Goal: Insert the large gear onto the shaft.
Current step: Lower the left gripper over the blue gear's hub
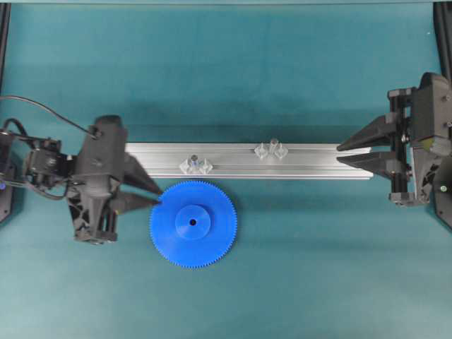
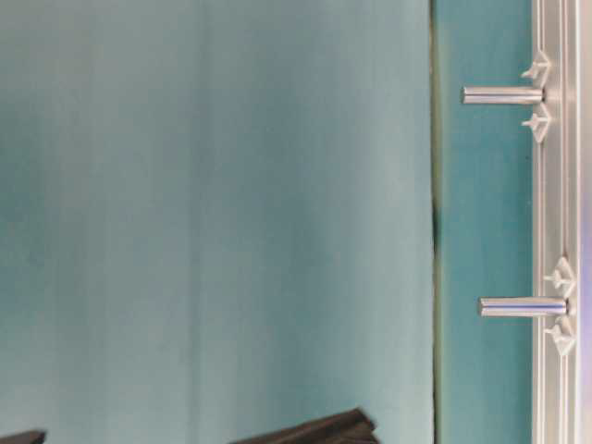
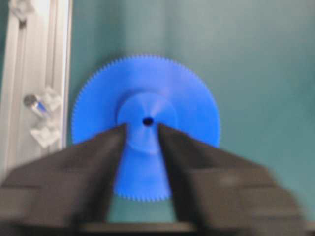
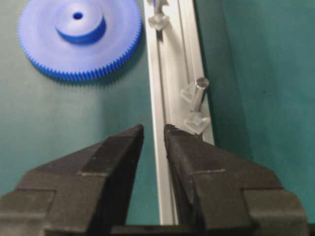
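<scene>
Overhead view: we see the gear (image 1: 193,223) flat on the tabletop (image 1: 318,268), beside the rail (image 1: 240,161). Left end effector (image 1: 157,195) open at its rim; right end effector (image 1: 340,154) open over the rail's end.

My left wrist view is smeared: the left gripper's fingers (image 3: 93,162) cover the gear's (image 3: 192,105) near rim. From table level I see the rail with both shafts, and gripper parts cut by the bottom edge. The right wrist view crops one shaft (image 4: 156,5) at the top.
</scene>
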Robot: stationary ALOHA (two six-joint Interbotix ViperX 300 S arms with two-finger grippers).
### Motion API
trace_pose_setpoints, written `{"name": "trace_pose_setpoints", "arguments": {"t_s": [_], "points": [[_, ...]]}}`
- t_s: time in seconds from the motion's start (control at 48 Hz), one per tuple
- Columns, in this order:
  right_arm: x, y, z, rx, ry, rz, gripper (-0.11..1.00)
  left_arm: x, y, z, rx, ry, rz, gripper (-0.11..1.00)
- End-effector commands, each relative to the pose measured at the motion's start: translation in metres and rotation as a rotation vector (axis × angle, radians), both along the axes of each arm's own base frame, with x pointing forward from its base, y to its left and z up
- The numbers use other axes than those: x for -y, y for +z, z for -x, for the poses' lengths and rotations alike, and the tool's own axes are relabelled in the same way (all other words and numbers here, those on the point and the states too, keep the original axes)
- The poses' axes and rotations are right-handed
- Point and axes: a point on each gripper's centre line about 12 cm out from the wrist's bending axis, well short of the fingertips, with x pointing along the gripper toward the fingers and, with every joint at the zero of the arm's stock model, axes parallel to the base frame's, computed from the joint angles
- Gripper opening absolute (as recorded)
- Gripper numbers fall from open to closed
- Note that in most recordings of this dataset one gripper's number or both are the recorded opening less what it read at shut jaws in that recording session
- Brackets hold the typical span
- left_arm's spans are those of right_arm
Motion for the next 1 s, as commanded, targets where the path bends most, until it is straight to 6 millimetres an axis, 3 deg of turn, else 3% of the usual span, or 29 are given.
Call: {"name": "trace_pose_setpoints", "arguments": {"t_s": [0.0,0.125,0.209,0.605,0.834,0.98], "points": [[0.001,0.006,-0.003,0.019,-0.007,-0.005,0.40,0.003,0.010,-0.008,0.024,-0.006,0.003,0.49],[0.001,0.003,-0.002,0.011,-0.008,-0.007,0.46,0.004,-0.001,-0.017,-0.011,-0.005,0.000,0.83],[0.001,0.002,-0.001,0.007,-0.008,-0.008,0.49,0.004,-0.008,-0.023,-0.043,-0.001,0.000,0.93],[0.001,0.001,-0.001,0.001,-0.008,-0.008,0.50,0.009,-0.043,-0.064,-0.209,0.009,-0.011,0.93],[0.000,-0.002,0.001,-0.004,-0.006,-0.008,0.50,0.011,-0.076,-0.078,-0.429,0.013,-0.040,0.93],[-0.001,-0.002,0.004,-0.001,-0.003,-0.008,0.50,0.012,-0.085,-0.088,-0.470,0.011,-0.047,0.93]]}}
